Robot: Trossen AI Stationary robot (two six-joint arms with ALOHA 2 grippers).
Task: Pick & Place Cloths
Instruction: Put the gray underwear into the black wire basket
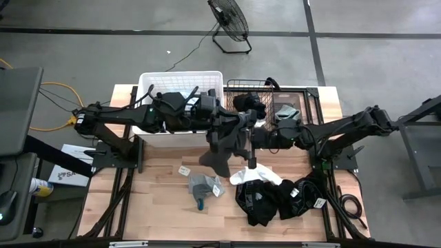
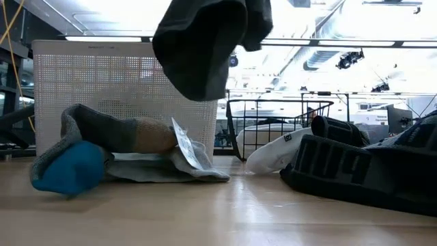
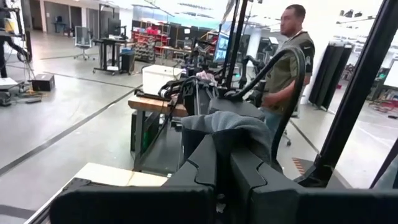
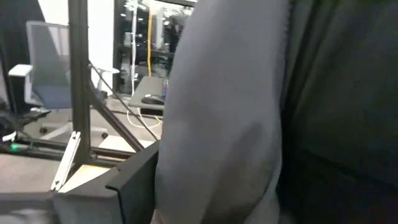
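A dark grey cloth hangs over the middle of the table, high in the low view. My left gripper is shut on its top, coming from the table's left. My right gripper comes in level from the right and is open right at the cloth, whose grey fabric fills its wrist view. On the table lie a grey and blue cloth, a white cloth and a heap of black cloths. My left gripper pinches a bunched fold at the cloth's top between its two fingers. The fingers lie about level and point toward the table's right. The cloth hangs slack below them, clear of the table. My right gripper: I cannot tell whether its fingers touch the cloth.
A white tub stands at the far left of the table and a black wire basket at the far right. A person stands in the room beyond the table. Bare wood shows at the near left.
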